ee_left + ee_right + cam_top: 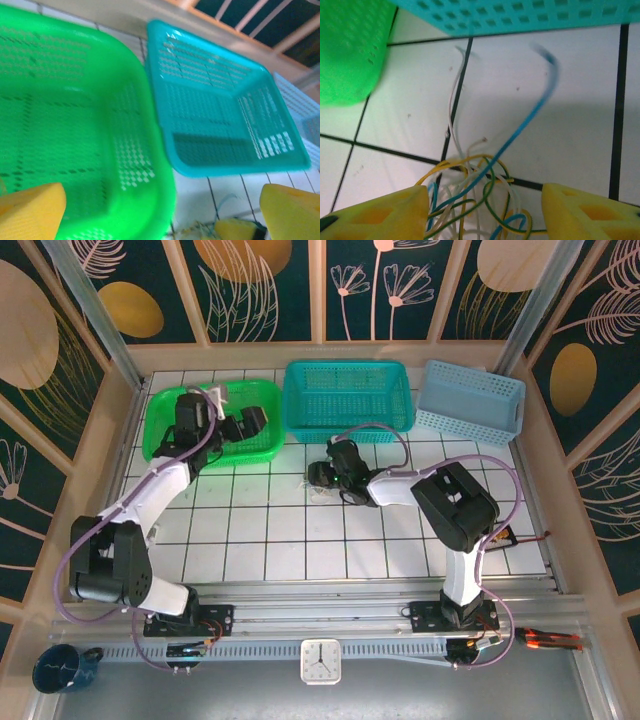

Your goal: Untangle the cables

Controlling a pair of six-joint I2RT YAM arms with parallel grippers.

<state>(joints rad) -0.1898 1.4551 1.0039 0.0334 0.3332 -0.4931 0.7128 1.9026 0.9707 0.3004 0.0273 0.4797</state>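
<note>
The cables [480, 195] are a knot of thin white, yellow, green-yellow and blue wires on the white tiled table [580, 125]. One blue wire [535, 110] arcs up and away from the knot, and a white one trails toward the teal basket. My right gripper [485, 210] stands open, low over the knot, a yellow finger on each side. From above the tangle [316, 490] lies just under the right gripper [322, 476]. My left gripper [235, 428] hangs open over the green basket [160, 425], nothing between its fingers [30, 207].
The teal basket [345, 370] stands behind the cables, with a light blue basket [470, 395] to its right. The green basket's corner [165, 200] lies close to the tangle [200, 232]. Open tiled floor stretches in front of the cables.
</note>
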